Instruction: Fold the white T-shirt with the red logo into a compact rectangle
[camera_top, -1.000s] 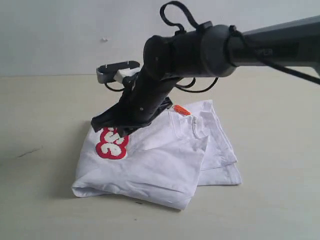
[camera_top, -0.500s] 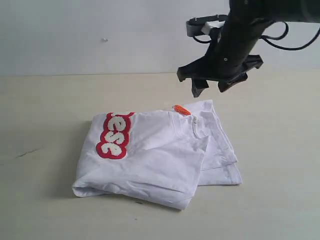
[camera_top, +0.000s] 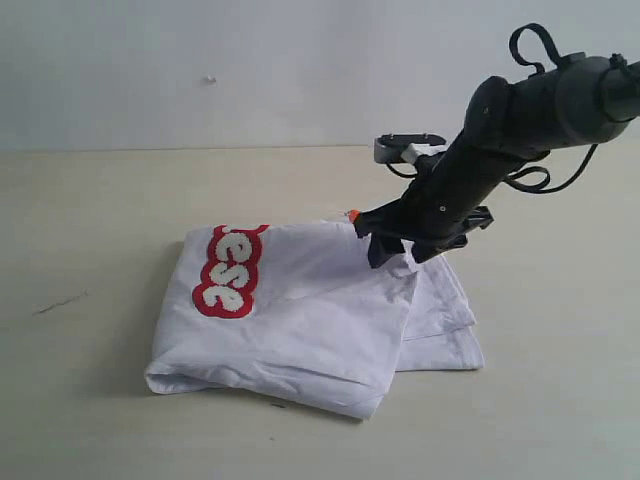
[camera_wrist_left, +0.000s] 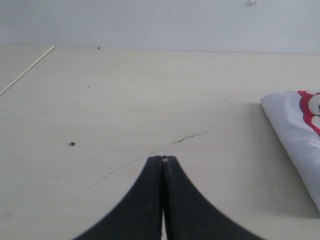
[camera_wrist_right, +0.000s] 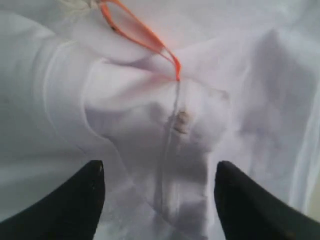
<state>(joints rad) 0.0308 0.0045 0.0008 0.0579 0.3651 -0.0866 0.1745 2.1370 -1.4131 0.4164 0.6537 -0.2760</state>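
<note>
Just beneath the right hand (camera_top: 398, 252), spread wide, white T-shirt (camera_top: 300, 310) collar

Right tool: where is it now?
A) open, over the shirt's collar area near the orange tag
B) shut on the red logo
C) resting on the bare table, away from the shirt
A: the right tool stands open over the white T-shirt, the orange tag just ahead of it.

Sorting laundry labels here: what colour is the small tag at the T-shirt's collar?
Orange. The tag shows best in the right wrist view.
</note>
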